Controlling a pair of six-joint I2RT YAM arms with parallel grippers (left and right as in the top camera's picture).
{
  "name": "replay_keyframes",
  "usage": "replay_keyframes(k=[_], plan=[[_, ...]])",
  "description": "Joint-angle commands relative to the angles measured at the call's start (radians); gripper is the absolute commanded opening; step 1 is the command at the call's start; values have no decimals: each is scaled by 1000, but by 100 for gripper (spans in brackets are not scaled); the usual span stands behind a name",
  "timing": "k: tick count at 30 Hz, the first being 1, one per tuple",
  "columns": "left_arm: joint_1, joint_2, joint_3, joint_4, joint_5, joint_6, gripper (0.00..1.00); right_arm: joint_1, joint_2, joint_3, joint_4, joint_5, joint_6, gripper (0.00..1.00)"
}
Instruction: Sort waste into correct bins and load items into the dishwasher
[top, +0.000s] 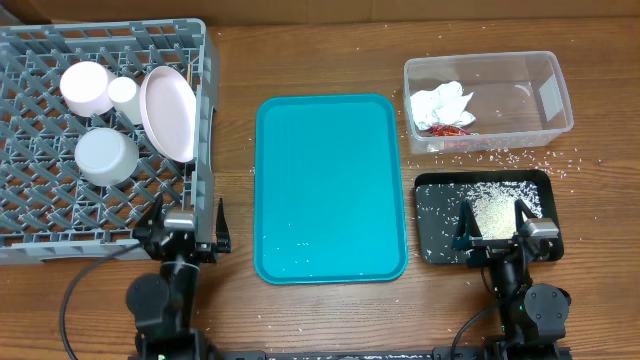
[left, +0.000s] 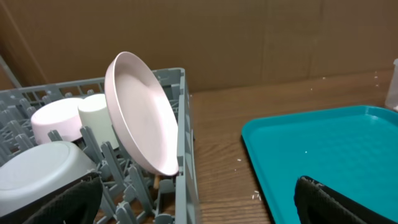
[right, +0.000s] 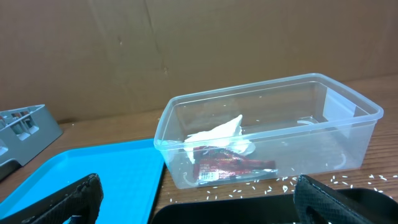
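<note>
My left claw (top: 190, 213) and right claw (top: 493, 224): both spread wide, gripping nothing. Plate (top: 168, 110) leans in dish rack (top: 40, 205); napkin (top: 440, 102), red wrapper (top: 450, 129) in clear tub (top: 552, 78); rice (top: 490, 205) heaped on black tray (top: 434, 246).

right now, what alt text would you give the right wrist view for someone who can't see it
A clear plastic tub on a wooden table holds a crumpled white napkin and a red wrapper, with rice grains scattered in front. A teal tray lies to its left, and the right hand hangs open in the foreground.
</note>
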Motion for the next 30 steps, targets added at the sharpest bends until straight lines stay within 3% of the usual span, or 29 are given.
replay_keyframes(k=[1,7,11,30], plan=[[-21,-86,-51,-11,-10,-21,100,-3,-8,-10,5,10,-7,100],[-56,-179,-51,-101,-74,-21,100,-3,-8,-10,5,10,-8,100],[-60,-256,-51,-250,-82,-24,100,-3,-8,-10,5,10,-7,100],[-100,-320,-51,-250,-83,-35,100,-3,-8,-10,5,10,-7,100]])
